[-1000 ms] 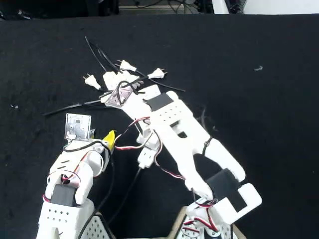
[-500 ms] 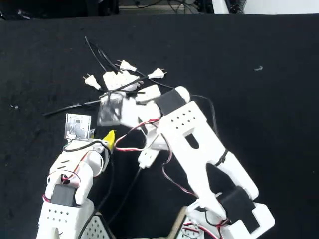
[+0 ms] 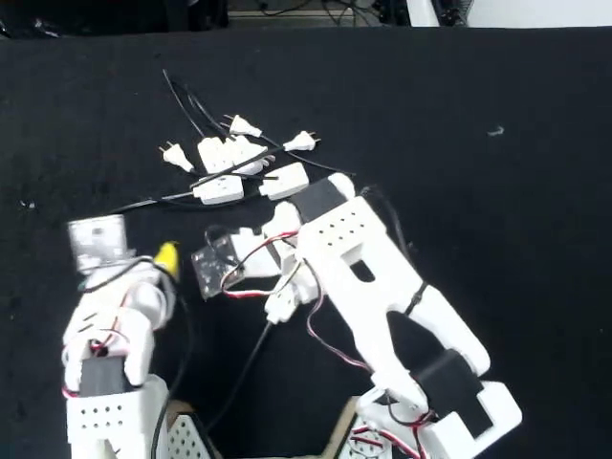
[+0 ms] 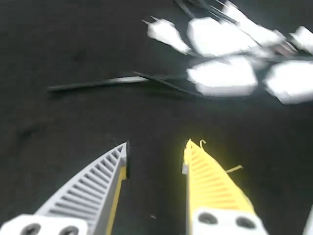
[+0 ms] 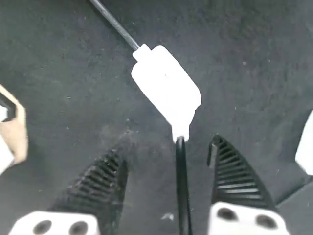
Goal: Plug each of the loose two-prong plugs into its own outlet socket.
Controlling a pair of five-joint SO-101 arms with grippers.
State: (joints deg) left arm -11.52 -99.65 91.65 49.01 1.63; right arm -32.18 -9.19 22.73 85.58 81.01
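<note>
Three white two-prong plugs (image 3: pixel 175 156) (image 3: pixel 244 126) (image 3: pixel 302 142) lie with their black cords around a cluster of white outlet sockets (image 3: pixel 222 153) (image 3: pixel 220 189) (image 3: pixel 285 180) at the table's far middle. My left gripper (image 3: pixel 143 251) (image 4: pixel 156 147) is open and holds nothing. It hangs nearer than the cluster and to its left, and a plug (image 4: pixel 168 32) and sockets (image 4: pixel 222 76) lie ahead of it. My right gripper (image 3: pixel 215 268) (image 5: pixel 166 147) is open just short of a white plug body (image 5: pixel 166 90). That body's black cord (image 5: pixel 181 186) runs between the fingers.
Long black cords (image 3: pixel 143 203) trail left from the cluster across the black table (image 3: pixel 497 191). The white piece (image 3: pixel 284 298) at my right gripper lies under the right arm, its cable running toward the near edge.
The right arm has turned its gripper and now points left. The left arm has swung to the left. The plugs and sockets stay in place.
</note>
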